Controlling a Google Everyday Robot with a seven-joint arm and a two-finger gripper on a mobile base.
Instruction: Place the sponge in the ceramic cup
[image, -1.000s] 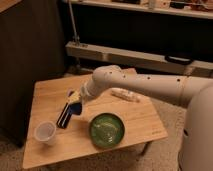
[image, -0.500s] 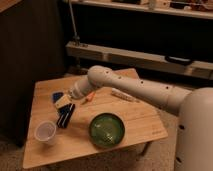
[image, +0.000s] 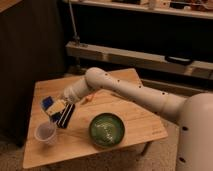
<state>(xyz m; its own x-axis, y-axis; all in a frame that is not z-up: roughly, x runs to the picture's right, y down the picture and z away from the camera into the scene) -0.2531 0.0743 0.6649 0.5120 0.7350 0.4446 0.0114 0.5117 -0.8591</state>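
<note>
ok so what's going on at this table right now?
The robot's single arm has its gripper shut on the sponge, holding it over the left side of the wooden table. The ceramic cup stands just below it in the picture, near the table's front-left corner, and the sponge is not in it yet. A black ridged bar lies beside the cup, and a green bowl sits further right.

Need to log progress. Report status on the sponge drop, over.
Gripper shut on small bright-blue rectangular sponge, held aloft. Sponge not yet in pale whitish ceramic cup, just below it in view. Flat black ridged bar beside cup, rim unblocked.
</note>
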